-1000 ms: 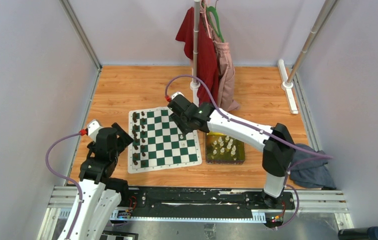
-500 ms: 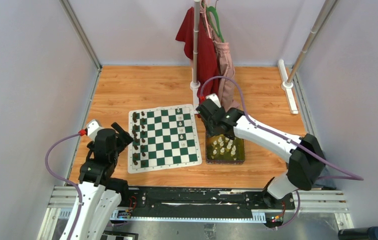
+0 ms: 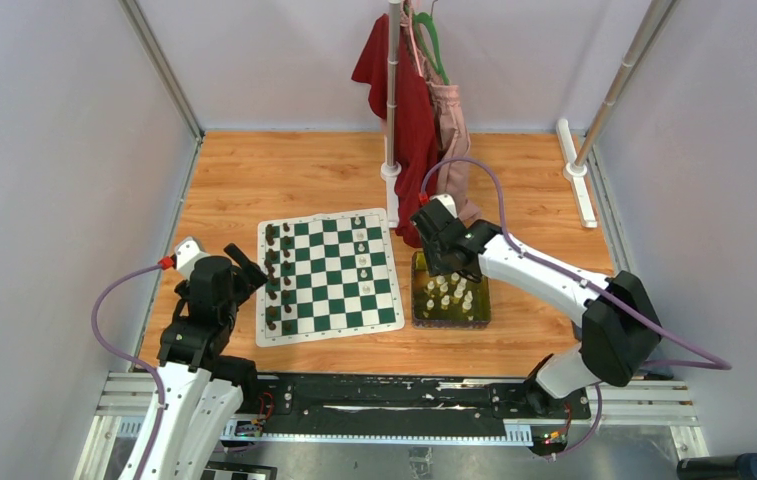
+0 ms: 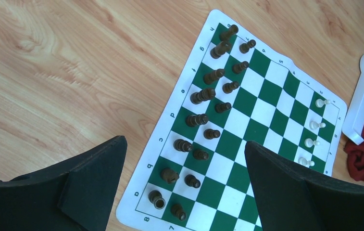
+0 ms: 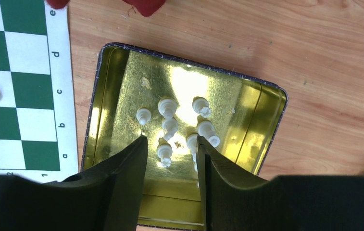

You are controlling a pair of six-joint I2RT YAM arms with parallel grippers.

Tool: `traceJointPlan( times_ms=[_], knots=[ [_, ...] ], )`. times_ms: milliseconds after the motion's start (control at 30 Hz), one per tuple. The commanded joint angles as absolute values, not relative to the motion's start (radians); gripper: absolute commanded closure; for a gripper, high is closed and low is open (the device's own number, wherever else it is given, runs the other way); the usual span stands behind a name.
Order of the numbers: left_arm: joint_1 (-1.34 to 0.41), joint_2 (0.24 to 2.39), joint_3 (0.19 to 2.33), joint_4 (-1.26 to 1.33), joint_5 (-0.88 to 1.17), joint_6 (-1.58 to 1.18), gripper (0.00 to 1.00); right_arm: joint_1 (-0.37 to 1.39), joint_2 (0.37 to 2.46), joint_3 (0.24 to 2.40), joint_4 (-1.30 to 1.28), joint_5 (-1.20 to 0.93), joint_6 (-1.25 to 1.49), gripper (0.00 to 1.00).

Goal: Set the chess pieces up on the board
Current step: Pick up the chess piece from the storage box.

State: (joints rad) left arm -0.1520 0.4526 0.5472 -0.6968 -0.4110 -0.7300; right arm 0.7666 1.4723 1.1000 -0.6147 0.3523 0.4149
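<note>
Wooden table (image 4: 50,72), sixteen dark chessmen (image 4: 202,95) on board (image 4: 266,108)

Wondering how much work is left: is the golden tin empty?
Not empty: the right wrist view shows several white chess pieces inside the tin.

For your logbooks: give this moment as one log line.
right gripper open above tray | chess pieces in tray | left gripper open

The left arm (image 3: 194,340), lower left, and the right arm (image 3: 544,275), centre right: white link shells alternating with black joint housings. A lilac cable (image 3: 95,322) with a red connector (image 3: 165,264) loops beside each arm, the right one's arching at upper centre. Wrist views: matte black, wedge-shaped fingers (image 4: 91,180) with smooth rounded edges.
</note>
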Motion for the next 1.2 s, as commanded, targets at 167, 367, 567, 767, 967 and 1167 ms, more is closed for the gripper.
traceJointPlan(
  times_ms=[167, 367, 567, 767, 967, 1167],
  knots=[
    [-0.147, 0.45, 0.538, -0.681, -0.415, -0.715, 0.0, 0.719, 1.513, 1.052, -0.535, 0.272, 0.413, 0.63],
    [-0.147, 0.449, 0.536, -0.682, -0.42, -0.717, 0.0, 0.705, 1.542, 1.049, -0.515, 0.252, 0.408, 0.65],
    [-0.147, 0.447, 0.535, -0.681, -0.425, -0.716, 0.0, 0.691, 1.565, 1.032, -0.489, 0.231, 0.403, 0.66],
    [-0.147, 0.448, 0.535, -0.681, -0.429, -0.716, 0.0, 0.677, 1.579, 1.018, -0.47, 0.219, 0.406, 0.69],
    [-0.147, 0.452, 0.535, -0.681, -0.431, -0.716, 0.0, 0.667, 1.589, 1.007, -0.455, 0.203, 0.406, 0.7],
    [-0.147, 0.457, 0.535, -0.68, -0.433, -0.716, 0.0, 0.665, 1.6, 0.999, -0.446, 0.197, 0.41, 0.71]
  ],
)
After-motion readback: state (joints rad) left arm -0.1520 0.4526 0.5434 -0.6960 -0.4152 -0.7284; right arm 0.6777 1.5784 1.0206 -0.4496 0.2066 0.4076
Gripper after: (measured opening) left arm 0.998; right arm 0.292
